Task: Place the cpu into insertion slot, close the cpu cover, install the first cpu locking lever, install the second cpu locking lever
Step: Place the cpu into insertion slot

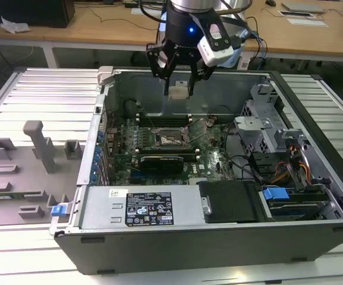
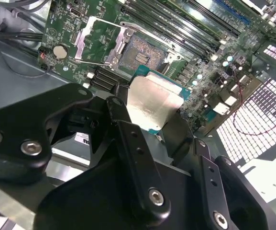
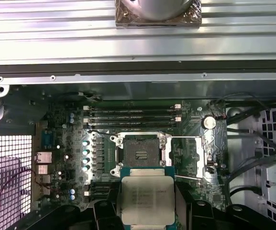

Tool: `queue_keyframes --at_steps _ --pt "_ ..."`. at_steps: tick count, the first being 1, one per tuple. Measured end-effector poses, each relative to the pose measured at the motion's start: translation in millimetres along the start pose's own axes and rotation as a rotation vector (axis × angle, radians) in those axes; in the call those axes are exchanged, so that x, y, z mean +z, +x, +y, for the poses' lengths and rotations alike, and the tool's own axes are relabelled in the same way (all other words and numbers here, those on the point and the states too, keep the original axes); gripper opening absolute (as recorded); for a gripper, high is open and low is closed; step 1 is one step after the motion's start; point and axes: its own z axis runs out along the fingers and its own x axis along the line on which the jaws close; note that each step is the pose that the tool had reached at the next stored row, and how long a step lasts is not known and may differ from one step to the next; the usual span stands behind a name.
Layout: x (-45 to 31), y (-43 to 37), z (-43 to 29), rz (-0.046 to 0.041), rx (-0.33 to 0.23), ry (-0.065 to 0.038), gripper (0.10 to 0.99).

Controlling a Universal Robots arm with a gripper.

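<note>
My gripper (image 1: 178, 88) hangs over the open computer case, shut on the cpu (image 1: 178, 91). In both wrist views the black fingers (image 2: 128, 139) clamp the chip's opposite edges, and its silver-grey top plate (image 3: 146, 199) (image 2: 152, 103) shows between them. The insertion slot (image 3: 140, 152) (image 2: 145, 52) (image 1: 172, 138) lies bare on the green motherboard, below the chip and apart from it. The cpu cover (image 3: 188, 155) (image 2: 97, 40) is swung open beside the slot. A thin wire lever (image 3: 185, 178) also stands released beside the slot.
Long memory slots (image 3: 130, 115) run along one side of the socket. A black expansion card (image 1: 161, 160) sits on the near side. The power supply (image 1: 141, 208), drive cage (image 1: 260, 133) and cables (image 1: 302, 166) crowd the case. A grey fixture tray (image 1: 22, 172) lies at the exterior view's left.
</note>
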Motion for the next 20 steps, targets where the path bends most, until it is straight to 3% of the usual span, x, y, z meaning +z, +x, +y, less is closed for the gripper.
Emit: queue_keyframes --at_steps 14,16,20 --pt "16.7 -0.3 -1.5 -0.0007 0.007 0.006 0.537" --pt "21.5 -0.4 -1.9 -0.0047 0.052 0.005 0.537" --pt "23.8 -0.4 -2.1 -0.0104 0.119 0.004 0.537"
